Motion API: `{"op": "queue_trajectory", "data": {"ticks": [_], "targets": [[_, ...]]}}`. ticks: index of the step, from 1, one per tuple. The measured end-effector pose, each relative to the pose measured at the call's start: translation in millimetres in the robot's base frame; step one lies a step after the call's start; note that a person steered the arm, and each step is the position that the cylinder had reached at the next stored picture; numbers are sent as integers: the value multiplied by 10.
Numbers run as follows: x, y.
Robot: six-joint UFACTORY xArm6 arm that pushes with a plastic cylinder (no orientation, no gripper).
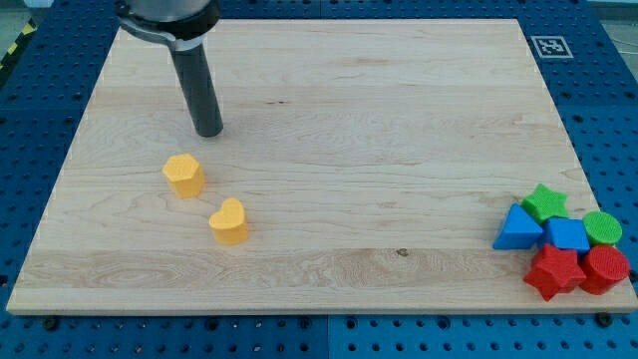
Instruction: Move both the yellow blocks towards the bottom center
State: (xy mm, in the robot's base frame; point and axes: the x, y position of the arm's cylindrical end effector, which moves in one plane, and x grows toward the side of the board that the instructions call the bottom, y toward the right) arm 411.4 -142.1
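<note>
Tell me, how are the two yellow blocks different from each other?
The yellow hexagon block has flat sides and corners; the yellow heart block has rounded lobes. The yellow hexagon block sits nearer the view's top and left; the yellow heart block lies lower and to its right. My tip is closer to the hexagon one, touching neither. Both share the same colour and similar size.

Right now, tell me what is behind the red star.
Behind the red star sit the blue triangle and blue block, touching it. The blue block's lower edge is partly hidden.

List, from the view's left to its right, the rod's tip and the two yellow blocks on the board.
yellow hexagon block → my tip → yellow heart block
</note>
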Motion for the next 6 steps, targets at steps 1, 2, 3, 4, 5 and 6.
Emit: {"op": "queue_trajectory", "data": {"ticks": [1,2,3,4,5,6], "targets": [[34,-126],[15,-258],[57,-286],[193,-286],[380,-287],[535,-287]]}}
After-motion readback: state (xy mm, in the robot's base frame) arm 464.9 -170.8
